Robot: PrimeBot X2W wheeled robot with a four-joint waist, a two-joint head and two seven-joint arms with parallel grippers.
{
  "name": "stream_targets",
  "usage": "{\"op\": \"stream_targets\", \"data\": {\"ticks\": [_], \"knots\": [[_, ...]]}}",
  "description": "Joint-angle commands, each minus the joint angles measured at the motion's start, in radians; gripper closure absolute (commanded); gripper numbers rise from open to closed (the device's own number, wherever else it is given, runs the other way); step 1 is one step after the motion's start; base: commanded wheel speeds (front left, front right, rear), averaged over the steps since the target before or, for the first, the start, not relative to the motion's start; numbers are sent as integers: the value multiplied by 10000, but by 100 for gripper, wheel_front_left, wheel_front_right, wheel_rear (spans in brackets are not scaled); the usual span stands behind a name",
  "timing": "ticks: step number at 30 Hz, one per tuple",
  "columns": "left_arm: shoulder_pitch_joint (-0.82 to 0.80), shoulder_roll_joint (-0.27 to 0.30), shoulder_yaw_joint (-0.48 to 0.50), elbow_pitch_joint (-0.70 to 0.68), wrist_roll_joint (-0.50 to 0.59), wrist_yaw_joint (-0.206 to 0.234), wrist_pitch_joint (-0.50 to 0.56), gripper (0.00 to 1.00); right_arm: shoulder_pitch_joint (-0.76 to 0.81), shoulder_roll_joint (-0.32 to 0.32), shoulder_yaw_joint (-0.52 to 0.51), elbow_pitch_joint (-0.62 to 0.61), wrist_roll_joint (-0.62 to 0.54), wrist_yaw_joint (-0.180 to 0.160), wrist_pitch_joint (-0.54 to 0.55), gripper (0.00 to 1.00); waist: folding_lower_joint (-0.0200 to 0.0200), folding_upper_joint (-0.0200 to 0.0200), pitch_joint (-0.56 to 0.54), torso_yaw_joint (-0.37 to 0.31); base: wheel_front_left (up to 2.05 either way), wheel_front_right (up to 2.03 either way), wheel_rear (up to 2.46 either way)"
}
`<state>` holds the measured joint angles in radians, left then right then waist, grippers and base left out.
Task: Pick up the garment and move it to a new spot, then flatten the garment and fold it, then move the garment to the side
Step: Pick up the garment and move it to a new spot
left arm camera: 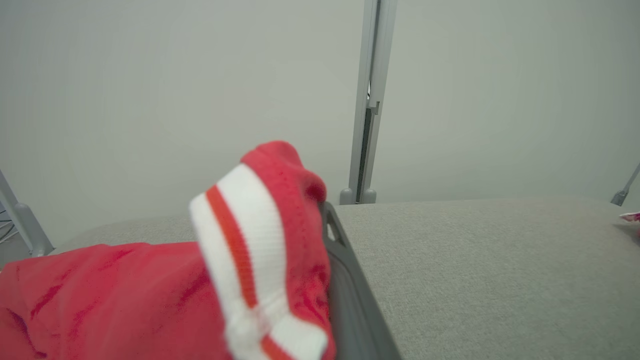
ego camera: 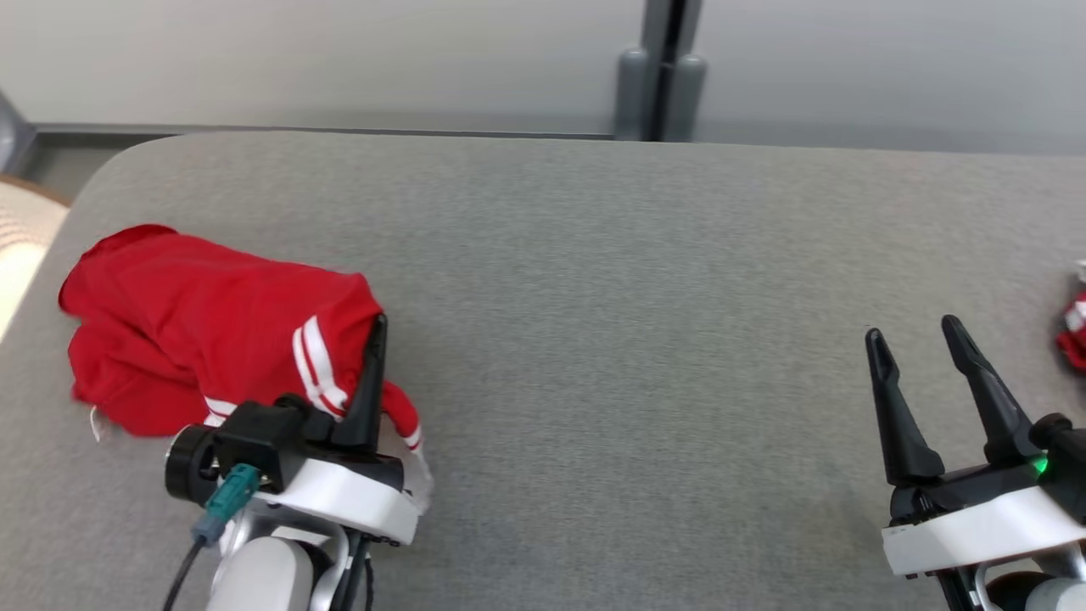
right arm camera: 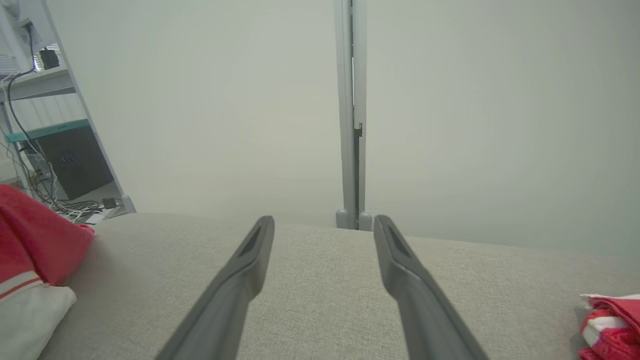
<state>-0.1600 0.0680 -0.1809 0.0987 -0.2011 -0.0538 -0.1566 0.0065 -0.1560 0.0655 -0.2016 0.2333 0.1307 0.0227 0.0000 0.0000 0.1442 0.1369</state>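
The red garment [ego camera: 195,331] with white stripes lies bunched at the left of the grey table [ego camera: 636,280]. My left gripper [ego camera: 363,339] is at the garment's right end and is shut on its striped cuff. One dark finger [ego camera: 371,382] shows and the cloth hides the other. In the left wrist view the cuff [left arm camera: 260,240] drapes over the gripper, pressed against the one visible finger [left arm camera: 350,295]. My right gripper [ego camera: 920,339] hovers open at the table's right with nothing between its fingers [right arm camera: 240,285]. The right wrist view shows the garment [right arm camera: 35,240] at far left.
A second small red and white cloth [ego camera: 1074,331] lies at the table's right edge, near the right gripper, and is also seen as a cloth [right arm camera: 612,325] in the right wrist view. A grey post [ego camera: 662,76] stands behind the table. The table's rounded corner [ego camera: 110,170] is back left.
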Motion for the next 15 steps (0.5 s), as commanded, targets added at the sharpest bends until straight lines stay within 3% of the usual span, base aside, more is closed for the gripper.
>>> {"op": "stream_targets", "data": {"ticks": [1, 12, 15], "knots": [[19, -5, -169, -167, -30, -84, 110, 100, -47, 3, 59, 23, 29, -1, -59, 0, 0, 0, 111, -846, 0, 0, 0], [-1854, -129, -2147, 340, -97, -478, 702, 100, -590, 276, 301, 450, 354, -1, -641, 0, 0, 0, 1580, -4123, 0, 0, 0], [-2303, -128, -2577, 672, -116, -527, 784, 100, -661, 366, 313, 598, 445, -1, -826, 0, 0, 0, 1892, -4565, 0, 0, 0]]}}
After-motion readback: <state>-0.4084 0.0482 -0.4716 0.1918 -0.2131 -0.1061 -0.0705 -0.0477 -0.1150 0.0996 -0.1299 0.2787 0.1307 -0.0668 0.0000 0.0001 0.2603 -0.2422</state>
